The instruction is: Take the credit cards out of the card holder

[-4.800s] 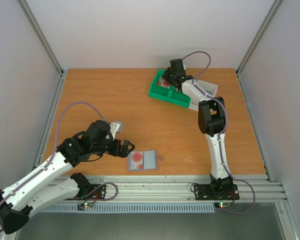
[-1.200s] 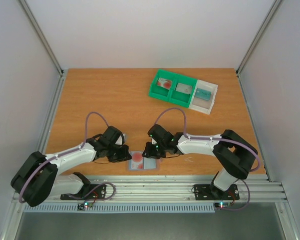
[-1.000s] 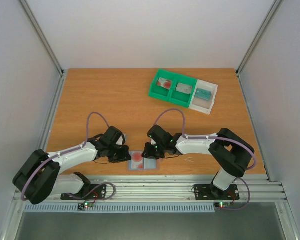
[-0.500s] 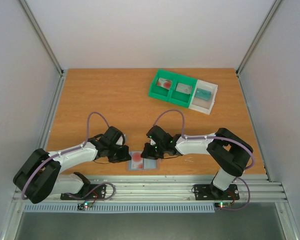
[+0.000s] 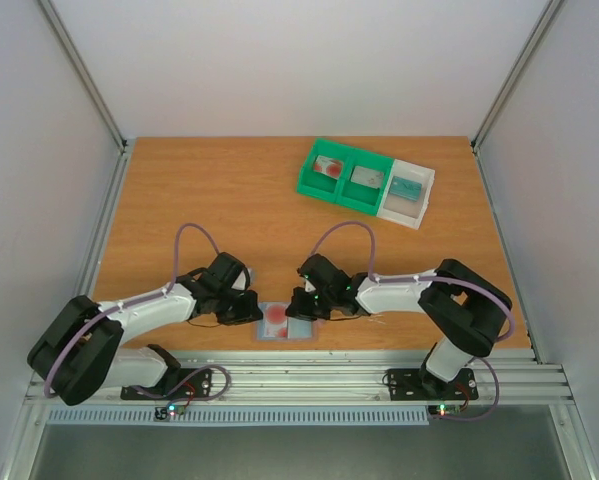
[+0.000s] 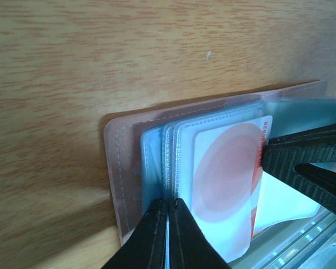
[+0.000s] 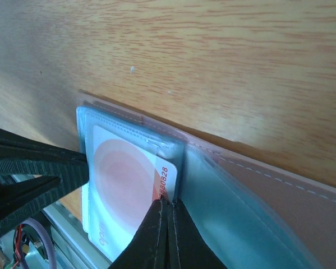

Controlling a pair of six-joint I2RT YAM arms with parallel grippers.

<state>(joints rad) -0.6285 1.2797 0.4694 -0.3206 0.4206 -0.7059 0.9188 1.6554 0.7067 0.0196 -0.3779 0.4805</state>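
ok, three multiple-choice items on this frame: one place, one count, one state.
1. How many sections of the compartment tray hold a card?
A) one
B) two
C) three

2. Where does the card holder lie?
A) inside the tray
B) at the table's near edge, between the left tool and the right tool
C) at the far left corner

3. How is the left tool?
A) wide open above the wood
B) lifted, carrying a card
C) shut on the holder's clear sleeve edge

Key:
1 C: both green sections and the white one each show a card in the top view.
2 B: the top view shows it by the near edge with a tool at each side.
3 C: the left wrist view shows its fingers pinched together on the sleeve.
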